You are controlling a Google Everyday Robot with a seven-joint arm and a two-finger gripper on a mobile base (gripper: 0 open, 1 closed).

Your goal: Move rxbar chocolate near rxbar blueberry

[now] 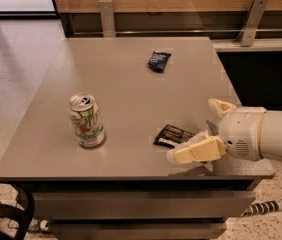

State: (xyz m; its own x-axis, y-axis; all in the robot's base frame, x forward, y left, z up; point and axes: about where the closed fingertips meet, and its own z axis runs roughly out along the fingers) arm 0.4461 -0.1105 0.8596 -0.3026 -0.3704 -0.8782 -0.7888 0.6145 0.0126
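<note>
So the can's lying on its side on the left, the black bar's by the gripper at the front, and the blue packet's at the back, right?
Not quite. The camera view shows the can standing upright on the left, not lying down. The rest holds: the rxbar chocolate lies by the gripper at the front right, and the rxbar blueberry is at the back.

We see a matt table (126,79), a shiny metal can (86,120), a crinkly rxbar blueberry (159,60) and a smooth plastic gripper (195,130) at the table's near-right edge.
</note>
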